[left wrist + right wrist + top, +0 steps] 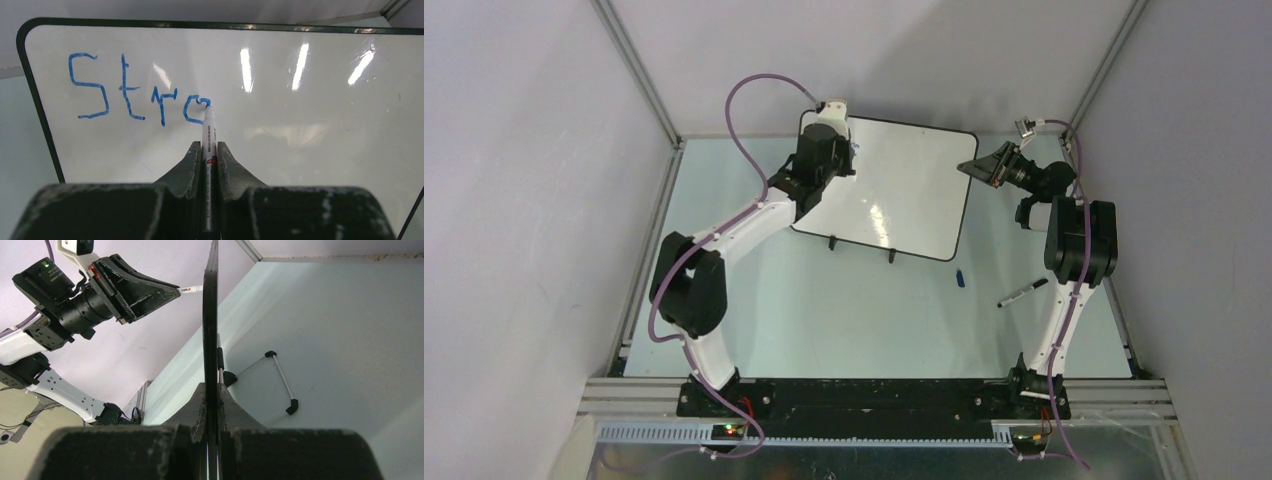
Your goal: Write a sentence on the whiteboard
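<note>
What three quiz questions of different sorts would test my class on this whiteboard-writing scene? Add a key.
1. True or false: the left pincer is shut on a blue marker whose tip touches the whiteboard.
2. Choose one. The right pincer is: A) open, holding nothing; B) shut on the whiteboard's edge; C) shut on an eraser.
3. Fill in: the blue handwriting reads "____".
Key: 1 true; 2 B; 3 Stra.
</note>
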`<state>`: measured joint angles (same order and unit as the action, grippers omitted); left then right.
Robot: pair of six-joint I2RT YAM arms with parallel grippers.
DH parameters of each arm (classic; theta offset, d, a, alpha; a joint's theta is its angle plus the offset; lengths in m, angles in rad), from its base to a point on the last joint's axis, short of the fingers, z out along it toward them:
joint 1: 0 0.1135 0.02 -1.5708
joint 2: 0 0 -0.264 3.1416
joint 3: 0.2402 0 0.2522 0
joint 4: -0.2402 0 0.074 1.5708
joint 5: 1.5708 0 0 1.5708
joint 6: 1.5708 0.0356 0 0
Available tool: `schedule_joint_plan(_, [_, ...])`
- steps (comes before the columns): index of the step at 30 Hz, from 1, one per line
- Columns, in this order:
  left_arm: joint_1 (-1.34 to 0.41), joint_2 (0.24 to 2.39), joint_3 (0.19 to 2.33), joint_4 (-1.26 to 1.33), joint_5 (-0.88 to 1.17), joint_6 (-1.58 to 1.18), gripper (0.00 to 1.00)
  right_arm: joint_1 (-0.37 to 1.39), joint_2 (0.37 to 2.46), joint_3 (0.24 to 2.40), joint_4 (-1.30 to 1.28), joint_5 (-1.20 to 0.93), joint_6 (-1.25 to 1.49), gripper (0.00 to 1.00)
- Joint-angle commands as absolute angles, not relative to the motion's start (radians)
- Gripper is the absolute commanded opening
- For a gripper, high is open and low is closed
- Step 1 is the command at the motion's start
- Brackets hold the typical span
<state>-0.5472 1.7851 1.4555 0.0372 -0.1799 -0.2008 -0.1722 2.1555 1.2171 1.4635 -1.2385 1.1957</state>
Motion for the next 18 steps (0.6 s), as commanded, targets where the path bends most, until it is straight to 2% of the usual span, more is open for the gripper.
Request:
schedule_joint_plan(1, [-0.550, 1.746, 1.422, 0.031, -0.181, -0.191, 0.00, -0.183, 2.089, 1.220, 1.507, -1.242, 1.219, 0.00])
schedule_joint_plan(18, [-0.550, 1.692, 1.364, 0.068, -0.170, -0.213, 0.00, -0.183, 2.088, 1.220, 1.507, -1.239, 1.218, 0.00])
